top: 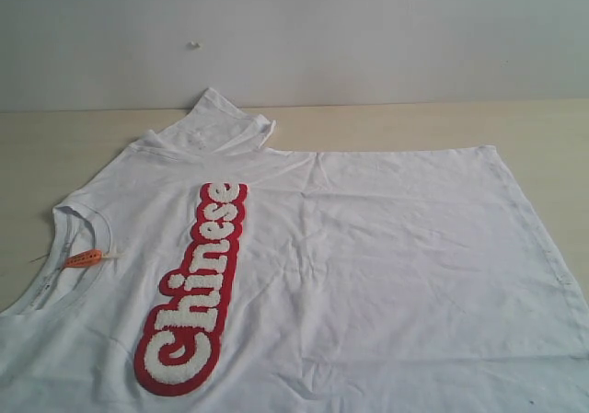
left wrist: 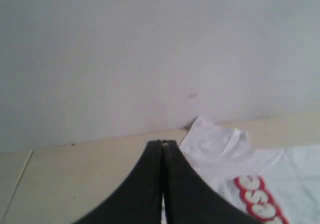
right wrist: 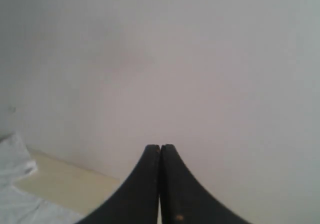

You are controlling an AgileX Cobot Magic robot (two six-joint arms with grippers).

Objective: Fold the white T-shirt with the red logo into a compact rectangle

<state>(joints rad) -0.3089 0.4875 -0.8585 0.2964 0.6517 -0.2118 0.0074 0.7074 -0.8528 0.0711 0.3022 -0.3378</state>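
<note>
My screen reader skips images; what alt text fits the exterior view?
A white T-shirt lies spread on a pale table, its red logo reading "Chinese", an orange neck tag at the left. One sleeve bunches toward the wall.

Bright, even light, faint shadows; wrist views soft, slightly blurry.

A flat table top (top: 386,126) of pale cream colour runs from side to side. Behind it stands a plain wall (top: 368,36), light grey and smooth. A tiny white speck (top: 194,45) sits on the wall — high above the table's far edge. In the left wrist view a thin pale line (left wrist: 19,184) crosses the table top.
</note>
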